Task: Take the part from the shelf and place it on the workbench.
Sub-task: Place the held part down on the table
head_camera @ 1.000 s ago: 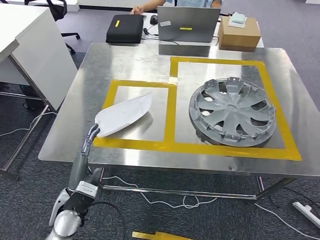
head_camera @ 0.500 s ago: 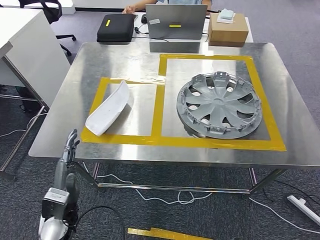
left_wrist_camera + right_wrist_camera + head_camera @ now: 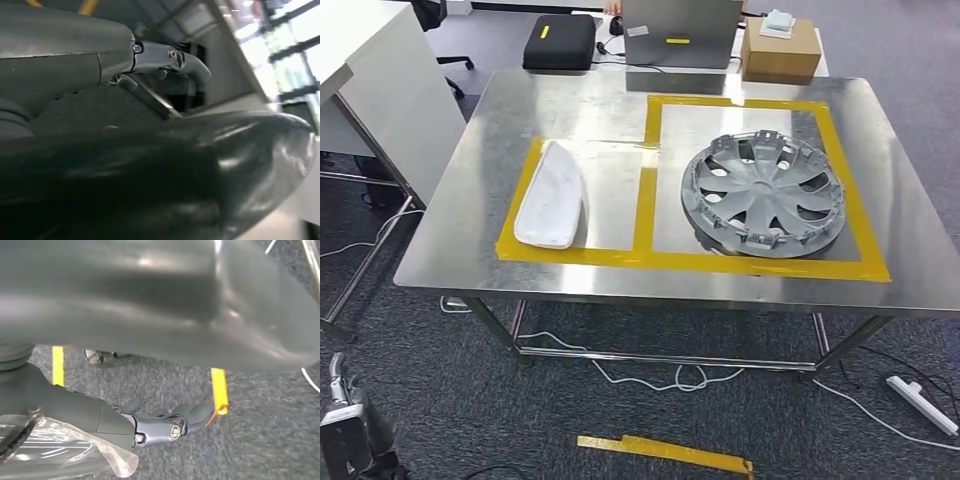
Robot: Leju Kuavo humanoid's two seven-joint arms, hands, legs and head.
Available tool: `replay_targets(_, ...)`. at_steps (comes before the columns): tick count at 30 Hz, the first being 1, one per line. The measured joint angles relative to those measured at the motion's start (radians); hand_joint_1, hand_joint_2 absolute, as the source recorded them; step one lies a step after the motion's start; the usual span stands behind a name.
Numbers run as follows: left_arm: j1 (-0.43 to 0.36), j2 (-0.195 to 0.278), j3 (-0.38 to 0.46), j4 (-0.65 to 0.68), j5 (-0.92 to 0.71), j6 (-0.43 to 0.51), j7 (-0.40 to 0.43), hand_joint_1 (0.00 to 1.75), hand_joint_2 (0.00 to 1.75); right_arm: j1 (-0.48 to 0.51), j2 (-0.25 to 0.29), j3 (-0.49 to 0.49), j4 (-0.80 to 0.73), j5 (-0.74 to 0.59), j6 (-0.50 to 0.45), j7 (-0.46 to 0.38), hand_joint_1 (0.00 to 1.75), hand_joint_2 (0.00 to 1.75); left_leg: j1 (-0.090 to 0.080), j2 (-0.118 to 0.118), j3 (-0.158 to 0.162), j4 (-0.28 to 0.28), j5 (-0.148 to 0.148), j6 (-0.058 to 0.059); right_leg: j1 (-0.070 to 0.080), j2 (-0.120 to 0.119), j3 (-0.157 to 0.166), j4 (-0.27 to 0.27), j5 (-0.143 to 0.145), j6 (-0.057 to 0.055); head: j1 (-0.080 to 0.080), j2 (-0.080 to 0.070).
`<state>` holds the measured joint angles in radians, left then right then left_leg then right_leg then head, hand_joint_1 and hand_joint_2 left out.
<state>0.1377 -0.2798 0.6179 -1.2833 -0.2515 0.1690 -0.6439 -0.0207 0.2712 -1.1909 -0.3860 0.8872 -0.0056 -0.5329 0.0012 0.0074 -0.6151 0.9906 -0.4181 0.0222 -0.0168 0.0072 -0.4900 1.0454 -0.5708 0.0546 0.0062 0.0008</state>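
Note:
The white curved part (image 3: 549, 197) lies flat on the steel workbench (image 3: 773, 290), inside the left yellow-taped rectangle, with nothing touching it. A grey wheel cover (image 3: 761, 195) fills the right taped rectangle. My left hand (image 3: 341, 400) hangs low at the bottom-left corner of the head view, well below and left of the bench edge. In the left wrist view the left hand (image 3: 113, 65) has its fingers stretched out and holds nothing. My right hand (image 3: 113, 420) hangs over the grey carpet with its fingers extended and nothing in them.
At the bench's far edge stand a laptop (image 3: 681, 32), a black case (image 3: 560, 42) and a cardboard box (image 3: 780, 50). A white desk (image 3: 373, 90) stands to the left. Under the bench lie cables (image 3: 644, 375), a yellow tape strip (image 3: 663, 453) and a power strip (image 3: 920, 403).
My left hand has come away from the part at the bench's front edge and dropped down to my side. The part now lies free in the left rectangle. The camera has shifted.

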Motion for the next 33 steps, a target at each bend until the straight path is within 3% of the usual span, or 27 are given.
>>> replay_targets(2, -0.033, 0.010, 0.077, 0.118, -0.019, 0.020, 0.008, 0.00, 0.00, -0.002, 0.008, -0.008, -0.007, 0.011, 0.000, 0.018, 0.00, 0.00, -0.003, -0.002, -0.009, 0.009, 0.010, -0.013, 0.001, 0.003, 0.046, -0.075, -0.002, -0.009, 0.001, 0.000)
replay_targets(4, -0.060, 0.032, 0.166, 0.270, -0.049, 0.045, -0.027, 0.00, 0.00, 0.003, 0.019, -0.020, -0.014, 0.023, 0.000, 0.034, 0.00, 0.00, -0.002, -0.002, -0.011, 0.011, 0.019, -0.024, 0.003, 0.002, 0.037, -0.080, 0.002, -0.028, 0.000, 0.000)
replay_targets(5, -0.069, 0.045, 0.207, 0.346, -0.069, 0.065, -0.037, 0.00, 0.00, 0.005, 0.024, -0.027, -0.019, 0.028, 0.000, 0.041, 0.00, 0.00, 0.000, -0.002, -0.013, 0.017, 0.010, -0.030, 0.003, 0.000, 0.031, -0.080, 0.007, -0.039, -0.001, 0.000)
replay_targets(7, -0.081, 0.069, 0.274, 0.482, -0.110, 0.114, -0.033, 0.00, 0.00, 0.009, 0.033, -0.041, -0.026, 0.035, -0.001, 0.053, 0.00, 0.00, 0.003, -0.003, -0.030, 0.072, -0.057, -0.041, 0.002, -0.006, 0.017, -0.081, 0.022, -0.057, -0.004, 0.000)
replay_targets(10, -0.096, 0.088, 0.330, 0.622, -0.167, 0.175, 0.008, 0.00, 0.00, 0.009, 0.038, -0.059, -0.032, 0.044, -0.002, 0.063, 0.00, 0.00, 0.006, -0.004, -0.068, 0.233, -0.181, -0.051, 0.005, -0.013, 0.000, -0.079, 0.041, -0.066, -0.010, 0.000)
replay_targets(12, -0.106, 0.093, 0.353, 0.696, -0.207, 0.198, 0.053, 0.00, 0.00, 0.009, 0.038, -0.072, -0.034, 0.052, -0.003, 0.067, 0.00, 0.00, 0.007, -0.004, -0.065, 0.291, -0.198, -0.052, 0.006, -0.018, -0.012, -0.075, 0.052, -0.065, -0.010, 0.000)
replay_targets(13, -0.110, 0.096, 0.363, 0.732, -0.228, 0.206, 0.083, 0.00, 0.00, 0.008, 0.038, -0.078, -0.034, 0.056, -0.004, 0.068, 0.00, 0.00, 0.008, -0.004, -0.044, 0.284, -0.186, -0.051, 0.007, -0.019, -0.021, -0.071, 0.057, -0.063, -0.010, 0.000)
replay_targets(14, -0.113, 0.099, 0.370, 0.769, -0.248, 0.211, 0.113, 0.00, 0.00, 0.007, 0.038, -0.085, -0.035, 0.061, -0.006, 0.070, 0.00, 0.00, 0.008, -0.004, -0.006, 0.239, -0.162, -0.047, 0.007, -0.019, -0.030, -0.067, 0.062, -0.062, -0.010, 0.000)
replay_targets(16, -0.118, 0.105, 0.379, 0.823, -0.282, 0.205, 0.154, 0.00, 0.00, 0.006, 0.038, -0.096, -0.035, 0.072, -0.008, 0.067, 0.00, 0.00, 0.006, -0.005, 0.090, 0.098, -0.121, -0.036, 0.009, -0.019, -0.044, -0.059, 0.068, -0.056, -0.010, 0.000)
replay_targets(18, -0.124, 0.110, 0.384, 0.858, -0.311, 0.192, 0.165, 0.00, 0.00, 0.005, 0.038, -0.103, -0.033, 0.082, -0.008, 0.059, 0.00, 0.00, 0.002, -0.007, 0.141, 0.007, -0.109, -0.024, 0.011, -0.019, -0.053, -0.054, 0.077, -0.045, -0.010, 0.000)
replay_targets(20, -0.128, 0.114, 0.385, 0.885, -0.335, 0.178, 0.165, 0.00, 0.00, 0.004, 0.035, -0.110, -0.029, 0.088, -0.008, 0.052, 0.00, 0.00, -0.001, -0.007, 0.139, -0.010, -0.105, -0.016, 0.011, -0.019, -0.062, -0.054, 0.090, -0.030, -0.009, 0.000)
replay_targets(22, -0.135, 0.118, 0.385, 0.907, -0.355, 0.166, 0.162, 0.00, 0.00, 0.004, 0.031, -0.120, -0.024, 0.091, -0.010, 0.048, 0.00, 0.00, 0.001, -0.004, 0.124, -0.016, -0.088, -0.003, 0.009, -0.016, -0.077, -0.042, 0.074, -0.018, -0.008, 0.000)
replay_targets(24, -0.143, 0.122, 0.385, 0.924, -0.373, 0.157, 0.158, 0.00, 0.00, 0.004, 0.025, -0.126, -0.018, 0.094, -0.011, 0.046, 0.00, 0.00, 0.003, -0.001, 0.103, -0.021, -0.068, 0.009, 0.007, -0.012, -0.107, 0.028, -0.001, -0.009, -0.005, 0.000)
replay_targets(26, -0.148, 0.126, 0.385, 0.939, -0.392, 0.151, 0.156, 0.00, 0.00, 0.003, 0.018, -0.130, -0.011, 0.098, -0.012, 0.046, 0.00, 0.00, 0.000, 0.001, 0.078, -0.019, -0.050, 0.016, 0.006, -0.011, -0.135, 0.143, -0.085, -0.004, -0.002, 0.000)
replay_targets(27, -0.151, 0.127, 0.384, 0.947, -0.403, 0.148, 0.155, 0.00, 0.00, 0.002, 0.014, -0.131, -0.007, 0.101, -0.012, 0.046, 0.00, 0.00, -0.002, 0.002, 0.065, -0.017, -0.041, 0.017, 0.006, -0.011, -0.137, 0.186, -0.100, -0.002, -0.003, 0.000)
replay_targets(28, -0.153, 0.128, 0.382, 0.952, -0.416, 0.144, 0.155, 0.00, 0.00, 0.001, 0.011, -0.134, -0.004, 0.103, -0.012, 0.046, 0.00, 0.00, -0.003, 0.002, 0.051, -0.015, -0.031, 0.017, 0.006, -0.011, -0.127, 0.200, -0.091, -0.001, -0.003, 0.000)
replay_targets(29, -0.155, 0.129, 0.379, 0.958, -0.430, 0.139, 0.155, 0.00, 0.00, 0.000, 0.008, -0.135, -0.001, 0.106, -0.012, 0.046, 0.00, 0.00, -0.004, 0.002, 0.035, -0.011, -0.022, 0.016, 0.006, -0.011, -0.102, 0.182, -0.063, -0.001, -0.003, 0.000)
replay_targets(31, -0.157, 0.129, 0.368, 0.968, -0.453, 0.130, 0.158, 0.00, 0.00, -0.003, 0.004, -0.137, 0.004, 0.112, -0.011, 0.045, 0.00, 0.00, -0.005, 0.001, 0.007, -0.002, -0.005, 0.009, 0.006, -0.010, -0.013, 0.065, -0.010, -0.003, -0.002, 0.000)
replay_targets(33, -0.159, 0.129, 0.358, 0.976, -0.474, 0.121, 0.163, 0.00, 0.00, -0.009, 0.002, -0.138, 0.009, 0.120, -0.010, 0.045, 0.00, 0.00, -0.008, 0.001, -0.012, 0.007, 0.012, 0.000, 0.007, -0.008, 0.064, -0.061, -0.005, -0.011, -0.003, 0.000)
